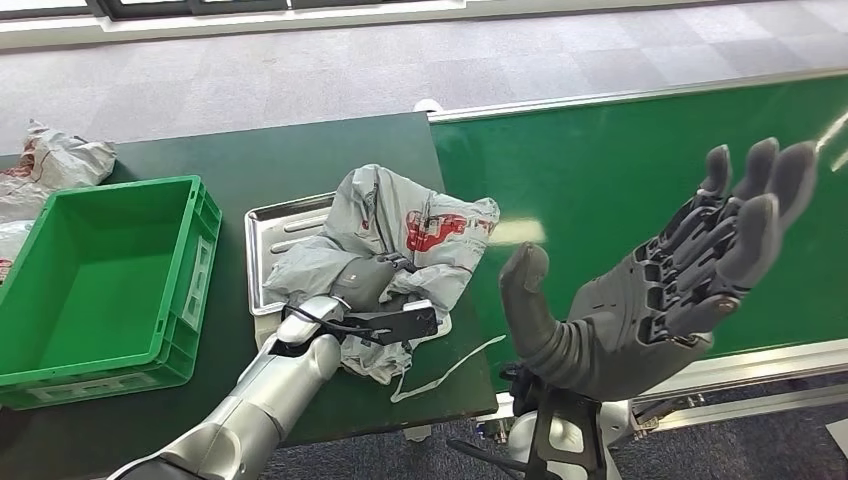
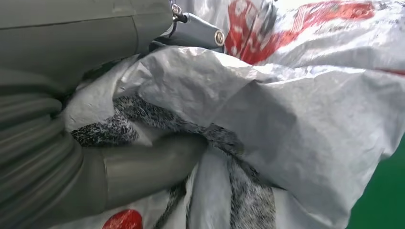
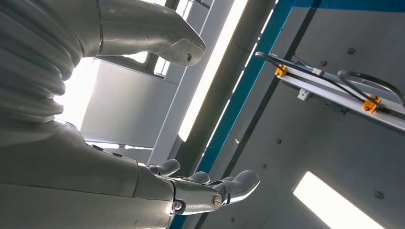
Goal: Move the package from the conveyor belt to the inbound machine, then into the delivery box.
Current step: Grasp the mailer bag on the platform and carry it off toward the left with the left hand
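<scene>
We see the left robot hand (image 1: 365, 283) gripping the crumpled grey plastic mailer package with red print (image 1: 400, 235); in the left wrist view its thumb (image 2: 143, 164) presses into the wrinkled bag. The package lies on the shiny metal tray (image 1: 268, 225) on the dark green tabletop (image 1: 250, 150), right under that hand. Left of the hand sits the green plastic crate (image 1: 100, 280). The right robot hand (image 1: 665, 280) hangs spread, palm up, holding nothing, above the green conveyor belt (image 1: 600, 160).
</scene>
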You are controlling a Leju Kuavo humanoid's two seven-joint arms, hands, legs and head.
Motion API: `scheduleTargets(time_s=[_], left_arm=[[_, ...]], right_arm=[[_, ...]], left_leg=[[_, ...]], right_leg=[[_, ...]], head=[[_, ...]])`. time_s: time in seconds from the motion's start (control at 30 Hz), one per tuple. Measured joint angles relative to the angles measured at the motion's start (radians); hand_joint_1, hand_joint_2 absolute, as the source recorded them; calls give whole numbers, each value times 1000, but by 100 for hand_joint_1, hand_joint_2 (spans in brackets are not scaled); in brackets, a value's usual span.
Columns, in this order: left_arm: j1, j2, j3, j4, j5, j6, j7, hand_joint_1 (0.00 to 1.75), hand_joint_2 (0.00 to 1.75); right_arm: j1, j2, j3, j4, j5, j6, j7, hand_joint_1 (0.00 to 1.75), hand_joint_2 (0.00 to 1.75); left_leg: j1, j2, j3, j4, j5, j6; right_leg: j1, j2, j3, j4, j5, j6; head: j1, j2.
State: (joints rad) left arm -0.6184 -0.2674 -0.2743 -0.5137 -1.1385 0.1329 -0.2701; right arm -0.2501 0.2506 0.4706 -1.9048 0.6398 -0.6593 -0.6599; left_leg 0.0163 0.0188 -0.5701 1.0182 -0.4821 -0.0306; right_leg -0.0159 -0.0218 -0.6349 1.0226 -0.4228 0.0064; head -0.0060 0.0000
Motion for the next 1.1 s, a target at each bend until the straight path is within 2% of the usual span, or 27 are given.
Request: scheduleTargets(time_s=[0.13,0.33,0.43,0.5,0.57,0.67,0.73,0.8,0.9,0.97,1.03,1.1], left_arm=[[-1,0,2,-4,45,74,-35,175,175],[1,0,5,-16,70,86,-57,175,175],[20,-1,35,-61,219,59,-168,175,175],[49,-2,77,-151,458,-65,-296,175,175],[89,-1,123,-279,751,-261,-388,175,175],[138,-1,191,-470,1126,-484,-385,175,175],[155,-1,239,-569,1283,-542,-354,175,175],[167,-1,280,-640,1381,-562,-331,175,175],[176,-1,334,-713,1511,-569,-305,175,175],[178,0,376,-750,1548,-534,-307,175,175],[180,3,417,-778,1464,-394,-346,175,175],[180,9,445,-796,1271,-149,-397,175,175]], right_arm=[[0,-4,0,0,11,0,7,0,175],[0,-7,0,0,15,0,14,0,175],[0,-8,0,2,17,-1,17,0,175],[0,-9,0,10,9,-6,18,0,175],[-1,-12,-1,25,-6,-14,16,0,175],[-1,-17,-3,47,-24,-22,10,0,175],[0,-19,-5,56,-27,-22,7,0,175],[0,-22,-6,62,-28,-21,5,0,175],[0,-25,-8,68,-29,-13,4,0,175],[2,-27,-12,71,-27,-5,4,0,175],[6,-28,-18,73,-20,-1,2,0,175],[12,-28,-23,73,-12,0,1,0,175]], left_leg=[[0,0,0,0,0,0],[0,0,-1,0,0,0],[0,0,-2,0,0,0],[0,0,-2,0,0,0],[0,0,-2,0,0,0],[0,1,-3,0,0,0],[1,0,-3,0,0,0],[1,0,-3,0,0,0],[1,1,-3,0,0,0],[1,1,-3,0,0,0],[1,0,-3,0,0,-1],[1,0,-3,0,0,-1]], right_leg=[[0,0,0,0,0,0],[0,0,-1,0,0,0],[0,0,-2,0,0,0],[0,0,-2,0,0,0],[0,1,-2,0,0,0],[1,1,-3,0,0,0],[1,1,-3,0,0,0],[1,1,-3,0,0,0],[1,1,-3,0,0,0],[1,1,-3,0,0,0],[1,1,-3,0,0,0],[1,1,-3,0,0,0]], head=[[0,0],[0,0],[0,0],[0,0],[0,0],[0,0],[0,0],[0,0],[0,0],[0,0],[0,0],[0,0]])
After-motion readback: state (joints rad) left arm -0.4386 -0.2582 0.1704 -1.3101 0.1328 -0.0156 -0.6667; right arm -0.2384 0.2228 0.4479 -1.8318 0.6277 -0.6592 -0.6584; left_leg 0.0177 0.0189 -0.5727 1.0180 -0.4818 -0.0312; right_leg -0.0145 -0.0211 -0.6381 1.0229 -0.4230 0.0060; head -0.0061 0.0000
